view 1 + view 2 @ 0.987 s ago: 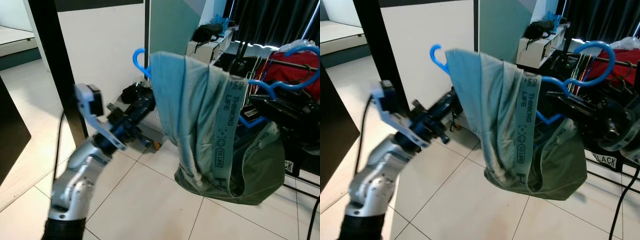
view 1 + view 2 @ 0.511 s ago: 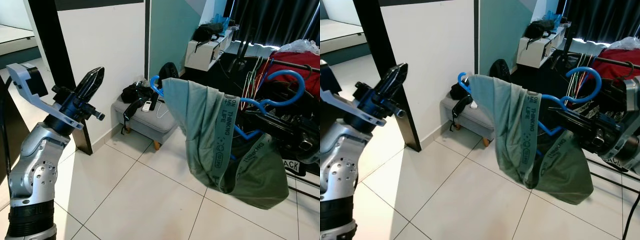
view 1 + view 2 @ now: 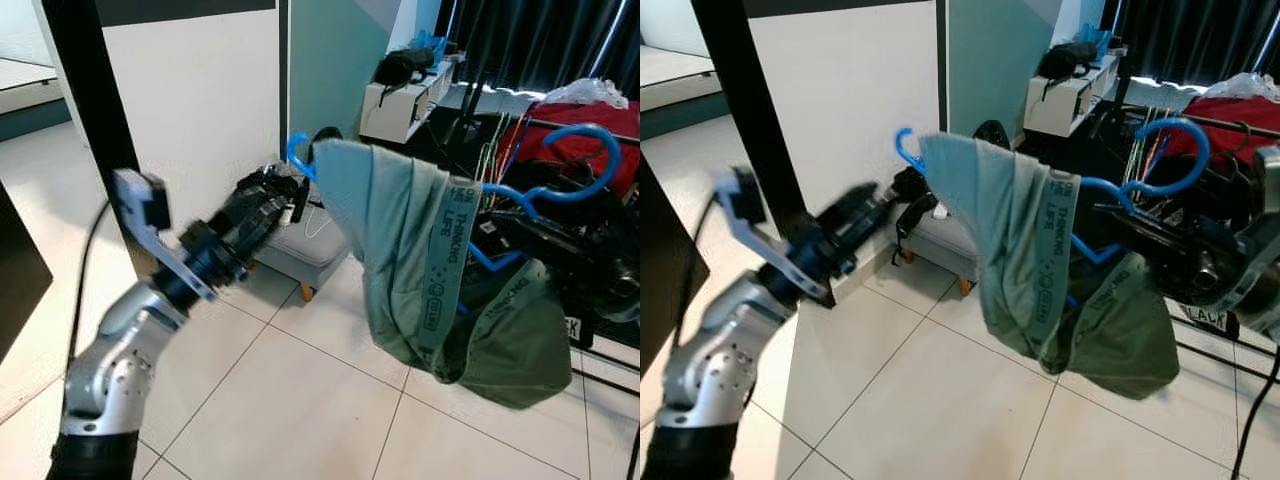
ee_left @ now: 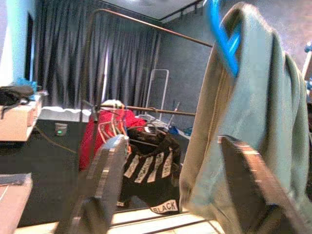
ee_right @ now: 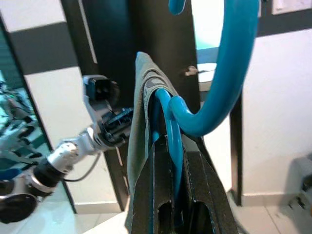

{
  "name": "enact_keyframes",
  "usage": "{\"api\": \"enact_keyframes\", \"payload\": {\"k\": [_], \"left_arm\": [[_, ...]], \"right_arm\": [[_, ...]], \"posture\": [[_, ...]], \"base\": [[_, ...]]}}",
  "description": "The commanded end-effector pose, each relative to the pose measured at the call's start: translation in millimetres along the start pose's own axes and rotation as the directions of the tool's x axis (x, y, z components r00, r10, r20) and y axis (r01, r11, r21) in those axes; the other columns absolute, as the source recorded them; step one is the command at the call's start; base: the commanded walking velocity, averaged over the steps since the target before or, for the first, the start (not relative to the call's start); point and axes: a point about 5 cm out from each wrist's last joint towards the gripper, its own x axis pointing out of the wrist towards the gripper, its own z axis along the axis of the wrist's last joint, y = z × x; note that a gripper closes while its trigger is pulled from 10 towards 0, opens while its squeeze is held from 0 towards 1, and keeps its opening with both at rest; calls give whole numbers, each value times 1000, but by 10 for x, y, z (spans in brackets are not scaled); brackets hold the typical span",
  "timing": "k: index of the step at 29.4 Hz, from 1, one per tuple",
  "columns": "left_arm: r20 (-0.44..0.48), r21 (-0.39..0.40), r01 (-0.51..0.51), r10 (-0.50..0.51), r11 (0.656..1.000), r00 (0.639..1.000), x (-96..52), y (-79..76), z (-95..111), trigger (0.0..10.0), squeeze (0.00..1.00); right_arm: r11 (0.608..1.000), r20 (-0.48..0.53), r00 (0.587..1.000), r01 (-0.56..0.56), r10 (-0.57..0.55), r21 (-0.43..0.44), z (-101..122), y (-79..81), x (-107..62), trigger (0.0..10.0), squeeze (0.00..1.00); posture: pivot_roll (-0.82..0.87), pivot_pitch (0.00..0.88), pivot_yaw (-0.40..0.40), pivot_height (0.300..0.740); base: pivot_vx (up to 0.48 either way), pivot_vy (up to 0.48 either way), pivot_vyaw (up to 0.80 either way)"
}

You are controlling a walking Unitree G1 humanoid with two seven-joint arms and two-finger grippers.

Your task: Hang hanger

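Observation:
A blue plastic hanger (image 5: 229, 68) carries a grey-green garment (image 3: 400, 240) draped over it, held out in front of me above the tiled floor. My right gripper (image 5: 173, 146) is shut on the hanger just below its hook, on the right of the eye views (image 3: 1130, 228). My left gripper (image 3: 272, 192) reaches out from the left, open, its tips close to the hanger's left end (image 3: 297, 150). In the left wrist view the garment (image 4: 253, 112) hangs just past one open finger (image 4: 243, 180); nothing lies between the fingers.
A clothes rack with red and dark garments (image 3: 585, 120) stands at the right; its rail (image 4: 146, 109) carries several hangers. A grey footstool (image 3: 300, 235) sits by the white wall, next to a black pillar (image 3: 90, 120). A white shelf unit (image 3: 400, 95) stands behind.
My left arm has swung from raised at the far left back in toward the hanger's left end. The hanger with the garment has shifted slightly left and up.

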Motion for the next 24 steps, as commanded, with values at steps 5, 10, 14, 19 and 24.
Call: {"api": "enact_keyframes", "payload": {"k": [5, 10, 14, 19, 24], "left_arm": [[-9, 19, 53, -53, 998, 999, -25, -22, 67, 10000, 1000], [8, 27, 61, -61, 998, 998, -3, -42, 93, 10000, 1000], [31, 51, 66, -67, 997, 997, 35, -85, 122, 10000, 0], [49, 29, 134, -136, 991, 990, 72, -189, 146, 10000, 0], [59, 8, 219, -219, 976, 974, 137, -322, 154, 10000, 0]], "right_arm": [[997, 41, 997, -69, 69, -21, 107, 80, 36, 0, 0], [997, 41, 996, -79, 79, -21, 107, 82, 42, 0, 0], [996, 38, 996, -82, 83, -20, 115, 73, 38, 0, 0], [996, 34, 996, -86, 87, -11, 111, 76, 35, 0, 0], [995, 23, 995, -95, 94, 20, 19, 90, 60, 0, 0]], "posture": [[-79, 0, -46, 740], [-79, 0, -46, 740], [-82, 0, -50, 740], [-82, 0, -53, 740], [-82, 0, -52, 740]], "base": [[0, 0, 0], [0, 0, 0], [0, 0, 0], [0, 0, 0], [0, 0, 0]]}}
